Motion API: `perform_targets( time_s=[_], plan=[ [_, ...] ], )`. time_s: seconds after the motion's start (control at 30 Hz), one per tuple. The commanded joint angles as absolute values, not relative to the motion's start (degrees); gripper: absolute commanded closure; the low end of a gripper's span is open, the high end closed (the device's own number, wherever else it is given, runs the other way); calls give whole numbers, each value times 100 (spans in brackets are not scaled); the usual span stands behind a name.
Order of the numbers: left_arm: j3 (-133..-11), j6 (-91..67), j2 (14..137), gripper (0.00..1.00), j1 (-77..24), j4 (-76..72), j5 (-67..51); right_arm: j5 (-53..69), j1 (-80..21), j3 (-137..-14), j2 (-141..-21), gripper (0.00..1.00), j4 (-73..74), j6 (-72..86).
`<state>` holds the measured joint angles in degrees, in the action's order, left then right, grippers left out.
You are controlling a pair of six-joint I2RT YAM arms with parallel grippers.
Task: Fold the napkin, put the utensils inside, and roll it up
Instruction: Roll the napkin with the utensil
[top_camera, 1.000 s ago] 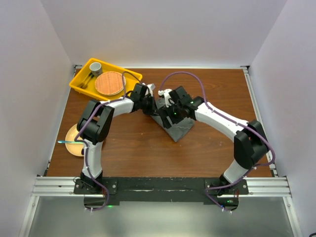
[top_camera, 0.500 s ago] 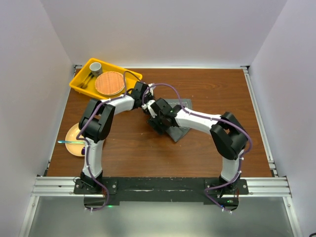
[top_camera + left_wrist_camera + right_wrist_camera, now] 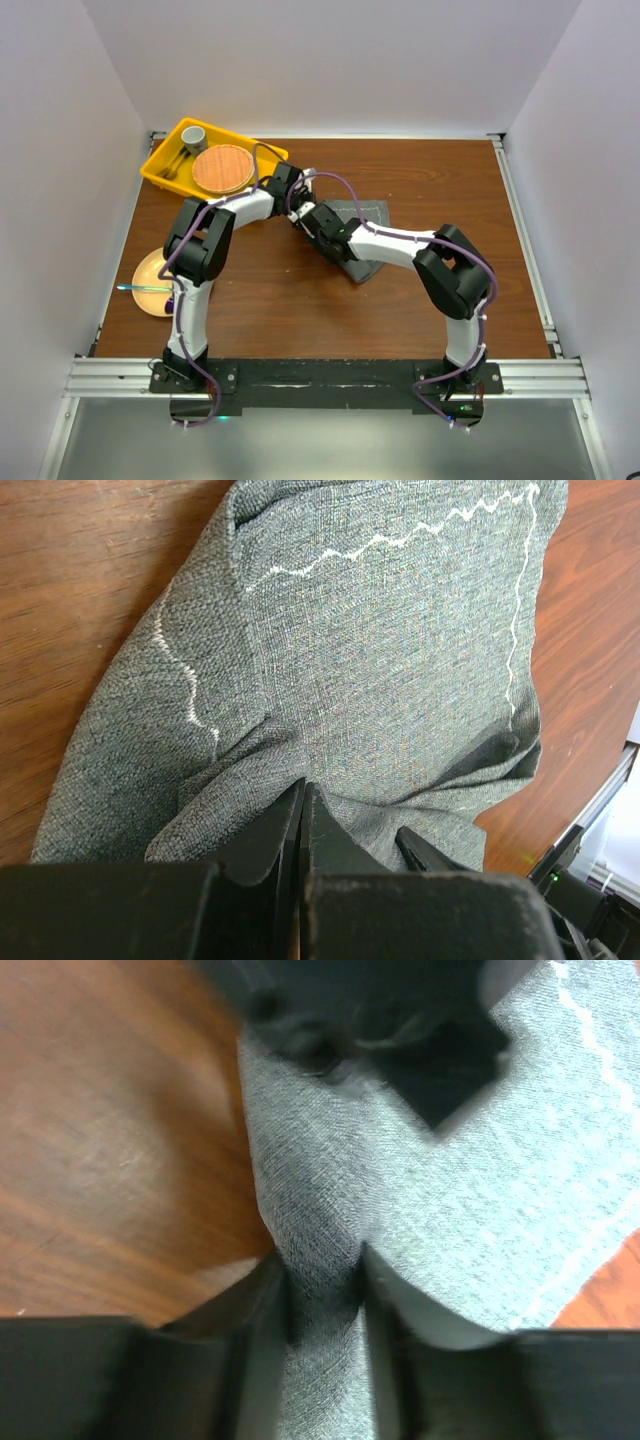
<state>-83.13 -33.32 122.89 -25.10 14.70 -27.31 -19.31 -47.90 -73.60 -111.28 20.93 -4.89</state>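
Napkin (image 3: 371, 213) lies folded and rumpled mid-worktop (image 3: 300, 310), with both arms converging on its left edge. The top view hides both grips.

The left wrist view shows the left end effector (image 3: 302, 792) closed to a slit, pinching a gathered fold of napkin. Pale zigzag stitching runs beyond it.

The right wrist view shows the right end effector (image 3: 322, 1270) narrow, clamping a ridge of cloth at the napkin's edge.

Only the top view shows the yellow tray (image 3: 258, 150), far-left of the napkin.

Yellow tray (image 3: 232, 140), orange plate (image 3: 222, 168), grey cup (image 3: 193, 136), pale plate (image 3: 152, 270), brown table (image 3: 300, 310)
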Motion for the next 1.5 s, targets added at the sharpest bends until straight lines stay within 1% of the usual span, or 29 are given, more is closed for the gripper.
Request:
perform_targets(
  time_s=[0.0,0.07,0.1,0.13,0.2,0.23,0.27,0.33,0.37,0.43,0.47,0.57,0.6,0.67,0.73,0.83,0.97,1.2,1.23,1.37,1.47],
  plan=[
    [-8341,-3111,12683,100,-2505,2065,-2478,-1732,-4703,-7172,-11355,78,2083,-203],
    [-8402,-3129,12569,100,-2487,2109,-2461,-1416,-4658,-7041,-11312,83,2048,-44],
    [-8420,-3138,12516,100,-2470,2118,-2391,-1285,-4615,-6997,-11277,90,2039,121],
    [-8420,-3225,12350,100,-2452,2127,-2356,-979,-4606,-6926,-11268,94,2039,210],
    [-8420,-3357,12183,95,-2374,2048,-2347,-608,-4518,-6865,-11241,100,2004,307],
    [-8437,-3479,12008,86,-2347,2004,-2338,-467,-4474,-6856,-11250,100,2021,395],
    [-8455,-3533,11919,81,-2321,1943,-2312,-187,-4439,-6847,-11267,100,2065,448],
    [-8630,-3594,11700,75,-2233,1907,-2171,104,-4237,-6725,-11241,100,2048,623],
    [-8718,-3612,11646,74,-2206,1933,-2127,575,-4149,-6663,-11224,100,1935,694],
    [-8937,-3673,11497,71,-2101,1986,-1996,1017,-3851,-6479,-11171,100,1811,860],
    [-8973,-3709,11444,70,-2066,1986,-1952,1402,-3771,-6451,-11171,100,1724,887],
    [-8965,-3814,11119,68,-1986,1916,-1776,1906,-3543,-6416,-11197,100,1644,940],
    [-8930,-3823,11022,67,-1978,1881,-1758,2342,-3411,-6425,-11232,100,1644,949],
    [-8746,-3823,10767,67,-1978,1750,-1714,2923,-3235,-6539,-11468,100,1643,1045],
    [-8448,-3832,10566,67,-1978,1601,-1766,3907,-2902,-6687,-11714,100,1652,1316],
    [-7869,-4033,10442,68,-1986,1101,-2143,4752,-2567,-6829,-12111,100,1661,1729],
    [-7410,-4254,10494,70,-2083,572,-2505,5106,-2242,-6750,-12295,100,1424,2065],
    [-7471,-4376,11047,72,-2390,282,-2628,4878,-1960,-6847,-12516,100,1784,1793],
    [-7471,-4420,11100,73,-2408,177,-2663,4800,-1934,-6829,-12524,100,1793,1793],
    [-7479,-4430,11329,74,-2505,105,-2628,3713,-1872,-6978,-12490,100,2311,1749],
    [-7401,-4395,11408,75,-2514,114,-2566,3350,-1872,-7005,-12384,100,2382,1872]
  ],
)
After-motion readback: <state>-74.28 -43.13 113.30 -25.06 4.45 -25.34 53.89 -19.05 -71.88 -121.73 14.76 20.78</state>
